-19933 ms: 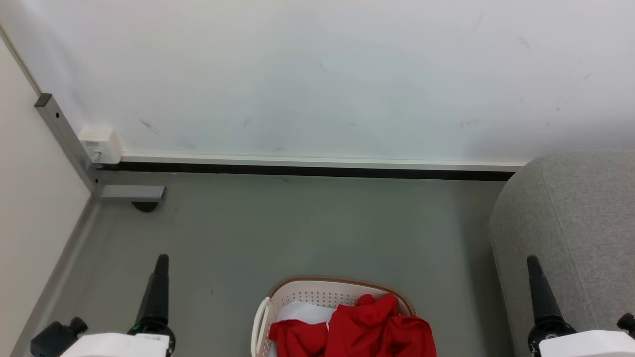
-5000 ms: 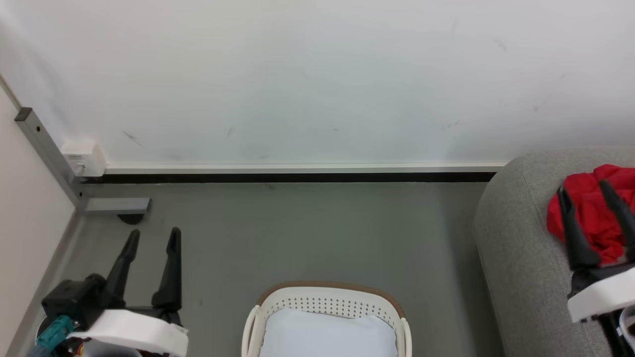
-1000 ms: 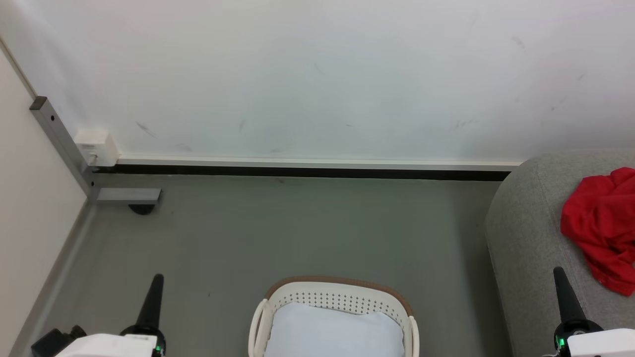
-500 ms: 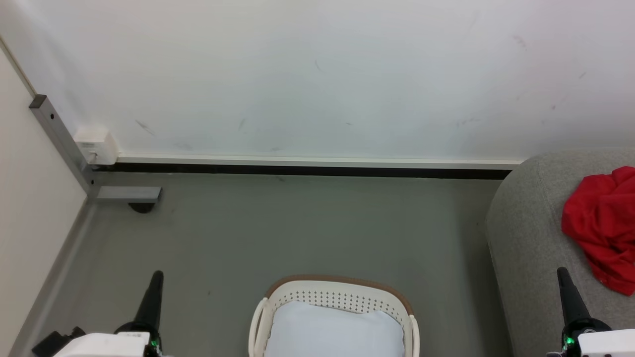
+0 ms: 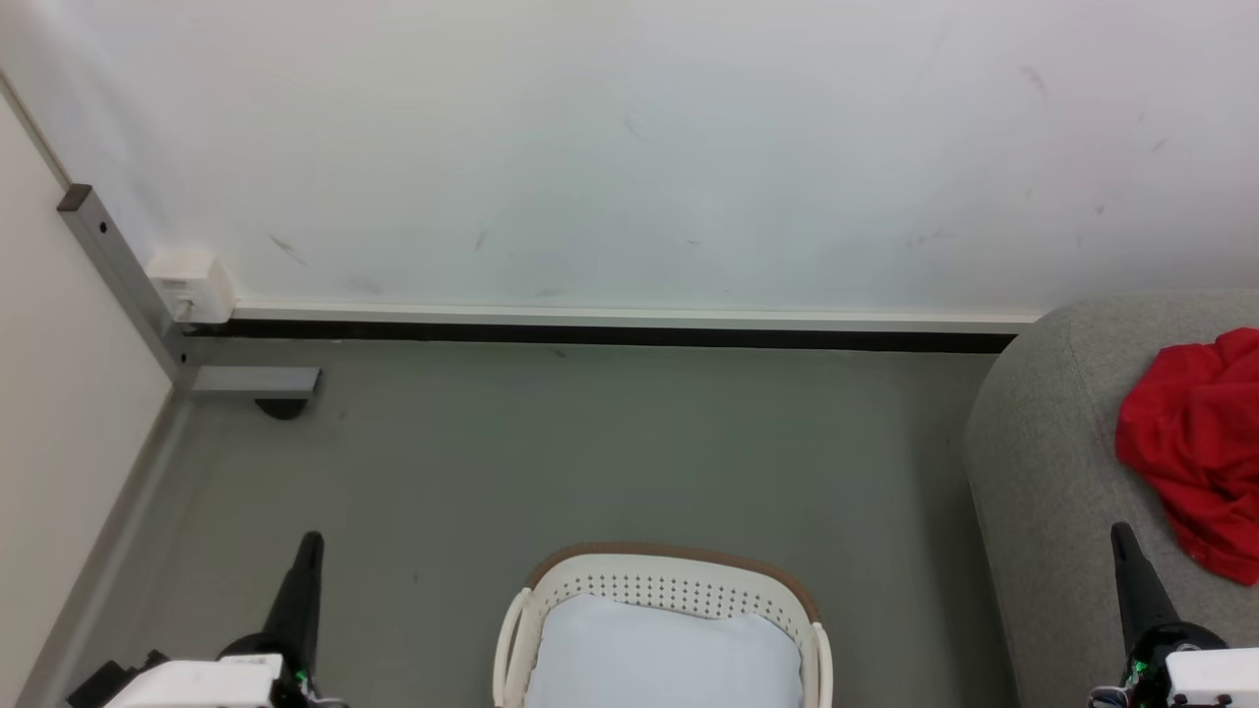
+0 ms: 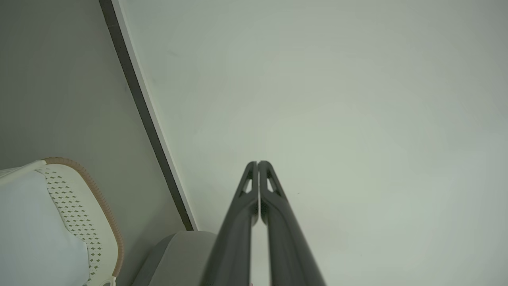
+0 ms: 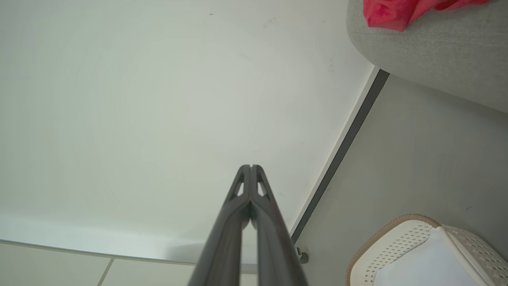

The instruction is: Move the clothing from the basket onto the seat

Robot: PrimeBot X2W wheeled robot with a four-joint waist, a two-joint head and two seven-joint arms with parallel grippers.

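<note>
grey floor (image 5: 590, 462) by the white wall, pretty quiet now. big change for us: the clothing (image 5: 1195, 442) that was piled in the basket (image 5: 669, 565) earlier is now lying crumpled on the seat (image 5: 1052, 472), well apart from the basket, which has just the white cloth (image 5: 659, 659) in it. our right gripper (image 7: 251, 167) has let go and pulled back low, same as the left gripper (image 6: 258, 163), both with fingers pressed together on nothing. we'd call this one done.

L end effector (image 5: 309, 549) low at left, both fingers (image 6: 240, 222) pressed together to the tips, pointing up the head view, empty. R end effector (image 5: 1123, 539) low at right, same: fingers closed, empty. The two well apart.
</note>
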